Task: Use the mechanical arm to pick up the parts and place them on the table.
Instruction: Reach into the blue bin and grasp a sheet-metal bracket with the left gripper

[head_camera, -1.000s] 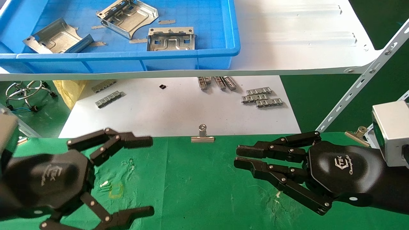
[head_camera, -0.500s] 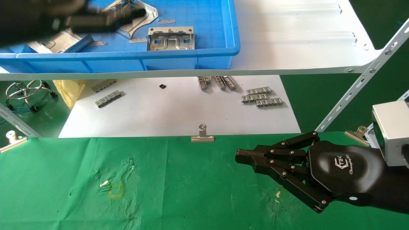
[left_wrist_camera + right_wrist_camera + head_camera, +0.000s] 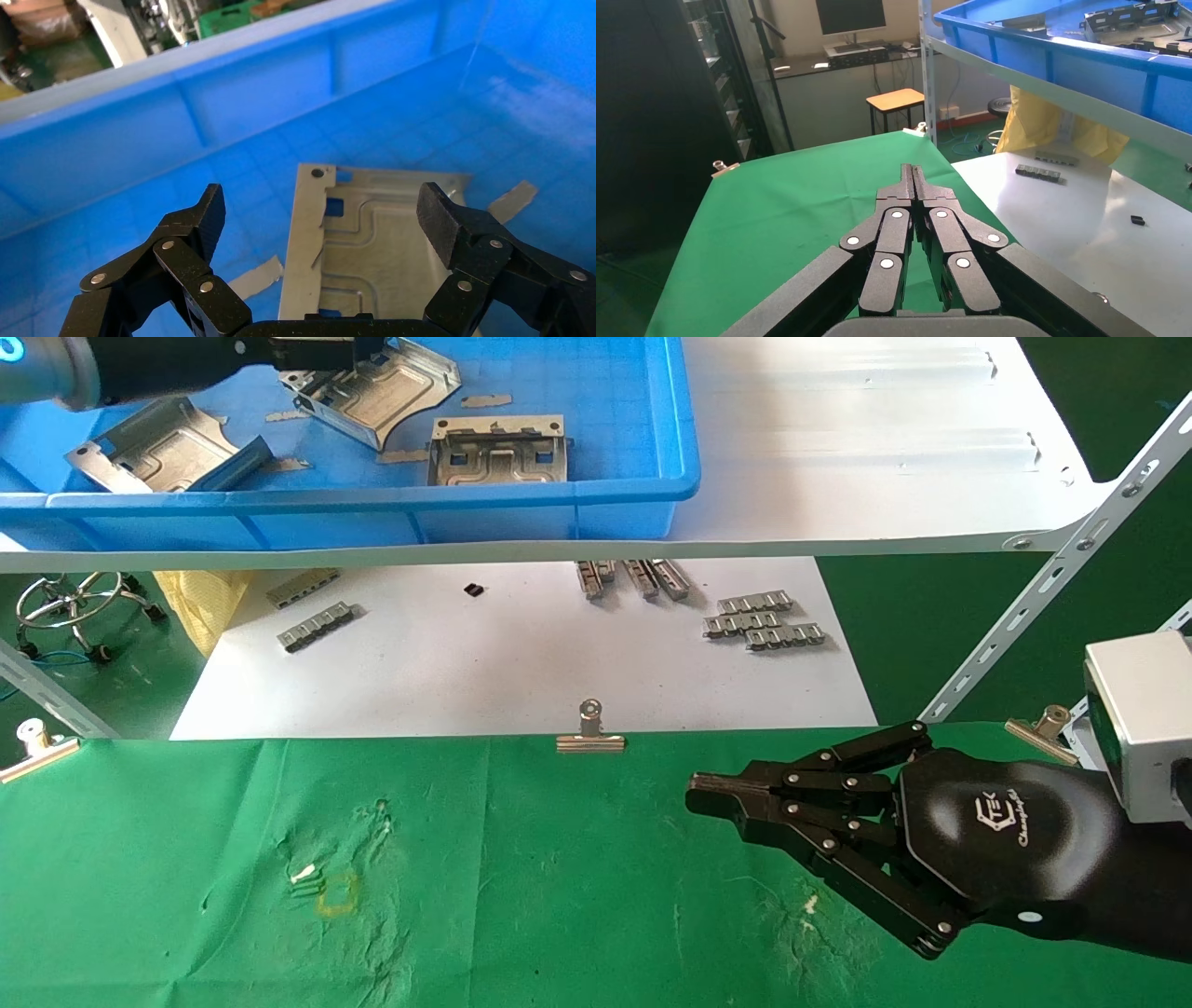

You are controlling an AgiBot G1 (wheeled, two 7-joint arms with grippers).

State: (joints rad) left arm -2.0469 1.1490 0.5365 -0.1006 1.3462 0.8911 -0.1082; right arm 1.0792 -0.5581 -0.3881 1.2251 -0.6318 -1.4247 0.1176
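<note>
Blue bin (image 3: 559, 514) holds a part (image 3: 365, 246) between the left hand's (image 3: 320, 210) spread fingers (image 3: 200, 217); right hand (image 3: 717, 798) clenched at 4 o'clock.

Green-cloth table (image 3: 559, 896): wrinkled, yellow square mark (image 3: 337, 893) left of centre. Binder clips (image 3: 590, 732) on far edge, apparently clamping cloth.

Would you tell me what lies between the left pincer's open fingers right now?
In the left wrist view, one silver part lies on the blue bin floor between the left pincer's spread fingers, not yet gripped.
</note>
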